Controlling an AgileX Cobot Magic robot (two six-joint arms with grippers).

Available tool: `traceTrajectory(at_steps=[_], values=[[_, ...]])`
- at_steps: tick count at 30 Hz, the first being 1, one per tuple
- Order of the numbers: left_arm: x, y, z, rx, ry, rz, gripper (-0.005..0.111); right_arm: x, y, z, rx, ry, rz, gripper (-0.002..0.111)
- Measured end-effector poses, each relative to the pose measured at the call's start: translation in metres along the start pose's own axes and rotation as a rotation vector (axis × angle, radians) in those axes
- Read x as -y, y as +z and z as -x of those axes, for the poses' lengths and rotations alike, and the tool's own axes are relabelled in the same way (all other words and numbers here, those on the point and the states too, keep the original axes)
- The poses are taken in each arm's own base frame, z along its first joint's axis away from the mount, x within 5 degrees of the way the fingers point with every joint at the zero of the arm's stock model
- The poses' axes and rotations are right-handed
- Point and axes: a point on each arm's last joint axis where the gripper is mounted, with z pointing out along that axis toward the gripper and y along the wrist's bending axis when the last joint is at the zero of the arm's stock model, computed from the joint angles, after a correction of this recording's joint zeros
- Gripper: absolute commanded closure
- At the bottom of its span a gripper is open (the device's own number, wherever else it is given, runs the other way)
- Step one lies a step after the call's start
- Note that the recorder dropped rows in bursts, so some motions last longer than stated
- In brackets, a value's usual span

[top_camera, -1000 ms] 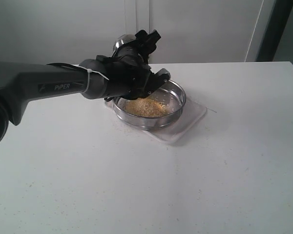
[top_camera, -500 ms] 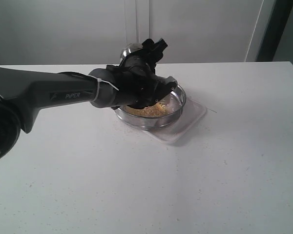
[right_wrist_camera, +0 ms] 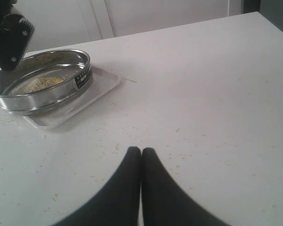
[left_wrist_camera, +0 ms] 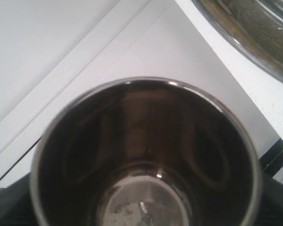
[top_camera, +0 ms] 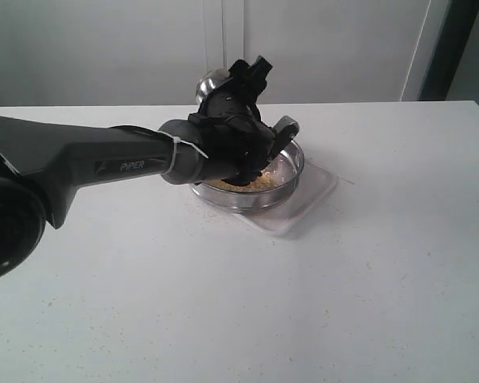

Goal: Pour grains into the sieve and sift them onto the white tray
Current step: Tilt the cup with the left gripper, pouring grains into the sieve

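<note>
The grains (top_camera: 261, 183) are lying as a yellow-tan heap inside the sieve (top_camera: 294, 171), and the sieve is sitting on the white tray (top_camera: 318, 190), near the far middle of the tabletop (top_camera: 367, 279). Over the last second the left arm has been swinging further across the sieve. The heap that was showing openly a second ago is now mostly hiding behind the wrist, with only its near edge peeking out.

The left pincer (top_camera: 230, 86) is staying spread wide and clamped on the steel cup (top_camera: 210, 81), holding it tipped above the far rim of the sieve. The left wrist view is looking straight into the cup (left_wrist_camera: 146, 155), which is showing a bare steel bottom with only a few specks clinging. Judging by that, the pour is finishing or already done, and the sifting step is coming next.

From the right wrist view the grains (right_wrist_camera: 37, 84) are resting on the mesh, while the tray's (right_wrist_camera: 106, 84) uncovered edge is looking clean. Whether anything is falling through under the sieve (right_wrist_camera: 47, 98) I cannot tell.

The right pincer (right_wrist_camera: 141, 162) is hovering pressed together and holding nothing, above the bare tabletop, well apart from the tray.
</note>
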Motion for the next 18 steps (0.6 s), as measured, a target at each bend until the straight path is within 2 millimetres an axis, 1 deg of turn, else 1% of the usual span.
traceTrajectory(at_steps=[2,5,13,18], values=[[0.001,0.001,-0.001,-0.009,0.001,-0.005,0.107,0.000,0.000,0.000,0.000,0.000,0.000,0.108],[0.004,0.001,-0.006,-0.079,-0.005,-0.029,0.107,0.000,0.000,0.000,0.000,0.000,0.000,0.108],[0.006,0.004,-0.010,-0.094,0.005,-0.038,0.107,0.000,0.000,0.000,0.000,0.000,0.000,0.108],[0.006,0.001,-0.013,-0.146,-0.090,-0.046,0.107,0.000,0.000,0.000,0.000,0.000,0.000,0.108]])
